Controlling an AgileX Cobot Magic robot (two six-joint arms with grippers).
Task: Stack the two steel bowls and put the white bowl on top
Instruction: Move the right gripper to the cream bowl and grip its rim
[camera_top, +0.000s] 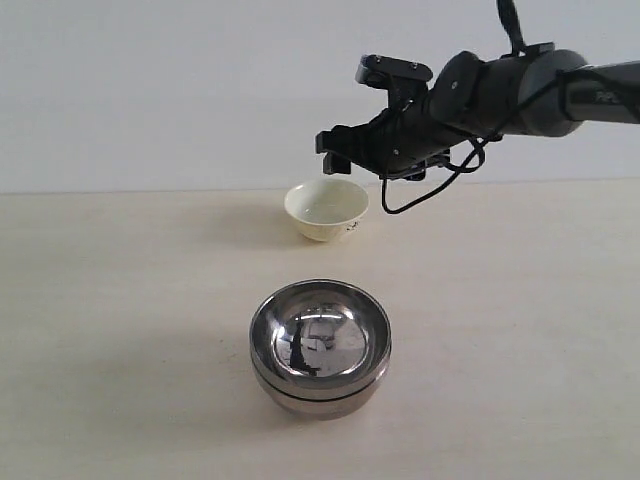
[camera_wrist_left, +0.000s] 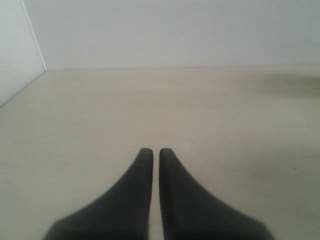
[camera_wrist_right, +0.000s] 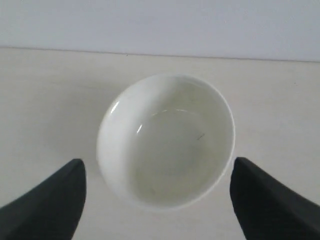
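Note:
The two steel bowls (camera_top: 320, 340) sit nested one in the other at the table's front middle, a seam line ringing the lower wall (camera_top: 320, 392). Behind them the white bowl (camera_top: 327, 208) stands upright and empty, a small dark mark on its outer side. My right gripper (camera_top: 338, 160) hangs just above this bowl's far right rim. In the right wrist view the white bowl (camera_wrist_right: 167, 140) lies between and beyond the spread fingers of the right gripper (camera_wrist_right: 158, 162), which is open and touches nothing. My left gripper (camera_wrist_left: 156, 151) is shut on nothing over bare table and does not show in the exterior view.
The pale wooden table (camera_top: 120, 330) runs back to a white wall (camera_top: 150, 90). A black cable (camera_top: 420, 195) loops under the right arm. A wall corner (camera_wrist_left: 35, 40) shows in the left wrist view.

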